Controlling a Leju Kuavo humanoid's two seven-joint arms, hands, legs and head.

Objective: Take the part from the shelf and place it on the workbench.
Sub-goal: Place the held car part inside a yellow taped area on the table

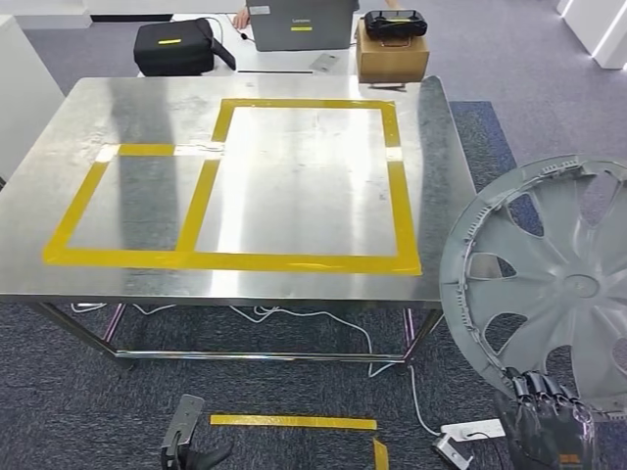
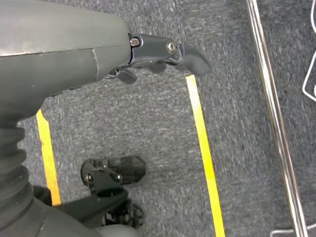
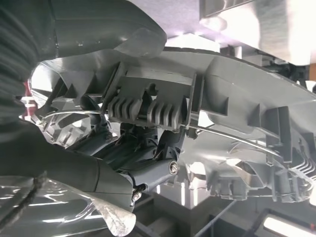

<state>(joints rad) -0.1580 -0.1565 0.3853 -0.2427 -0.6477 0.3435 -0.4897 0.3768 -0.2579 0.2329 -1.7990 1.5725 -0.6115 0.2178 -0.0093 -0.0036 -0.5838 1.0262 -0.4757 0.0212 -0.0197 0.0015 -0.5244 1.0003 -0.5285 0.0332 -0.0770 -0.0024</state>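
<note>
Low at the right, closest of all: right hand [image 1: 549, 423], dark fingers [image 1: 538, 386] curled over the bottom rim of the grey wheel cover [image 1: 551, 284], holding it up on its edge, off to the right of the workbench and not on it. From the wrist, the same fingers [image 3: 149, 165] tucked in among the ribs and clips on the back of the wheel cover [image 3: 231, 103].

Low at the left: left hand [image 1: 186, 439], hanging over the grey carpet [image 1: 88, 411], holding nothing. Fingers [image 2: 168, 52] nearly straight.

On the floor between the hands: strip of yellow tape [image 1: 293, 422], white cables [image 1: 325, 318].

Next, the shiny steel workbench [image 1: 73, 127], marked with yellow tape boxes [image 1: 221, 260].

Far back, behind it: black bag [image 1: 173, 46], grey laptop [image 1: 301, 24], cardboard box [image 1: 392, 56] with a black controller [image 1: 395, 23] on top.
</note>
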